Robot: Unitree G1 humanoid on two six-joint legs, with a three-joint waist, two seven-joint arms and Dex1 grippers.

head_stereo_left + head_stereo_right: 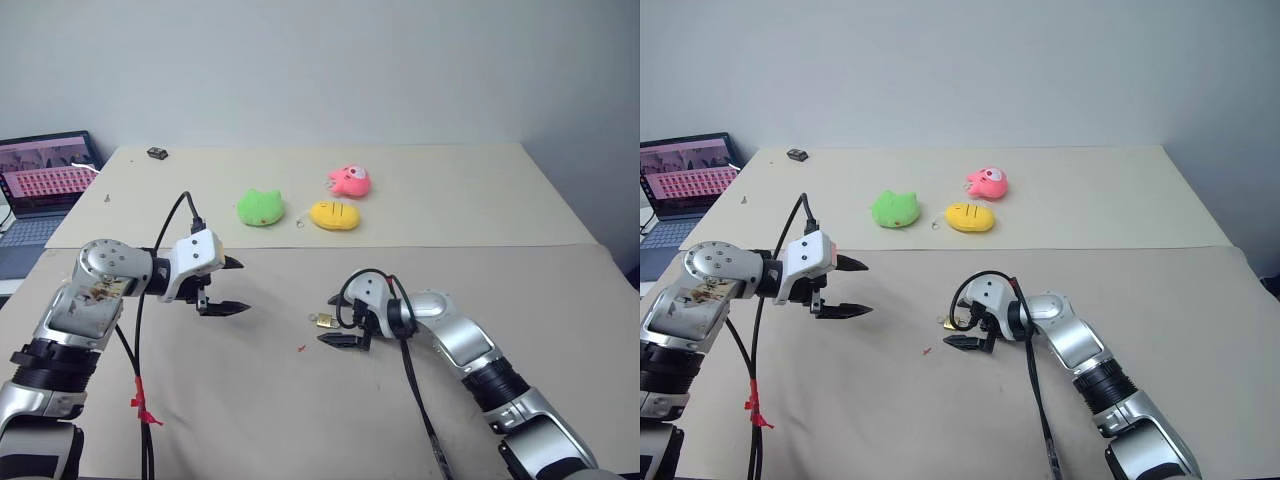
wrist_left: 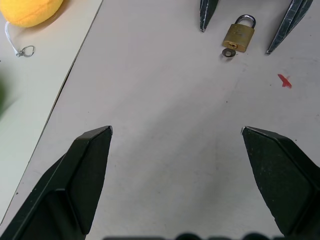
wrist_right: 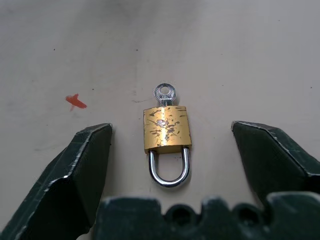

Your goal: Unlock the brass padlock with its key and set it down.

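Note:
The brass padlock (image 3: 167,129) lies flat on the tan table top, its silver shackle looking closed. The key's round head (image 3: 164,92) sticks out of the end of its body. My right gripper (image 1: 333,320) is open and low over the table. One finger sits on each side of the padlock (image 1: 323,321), and neither touches it. My left gripper (image 1: 238,287) hangs open and empty above the table, off to the left of the padlock (image 2: 238,36). From the left wrist the right gripper's fingertips (image 2: 205,15) flank the lock.
A green plush (image 1: 260,208), a yellow plush (image 1: 335,215) and a pink plush (image 1: 350,181) lie farther back on the pale table half. A laptop (image 1: 45,180) stands at the far left, and a small dark object (image 1: 157,153) sits near the back edge. A red mark (image 1: 301,349) is just before the padlock.

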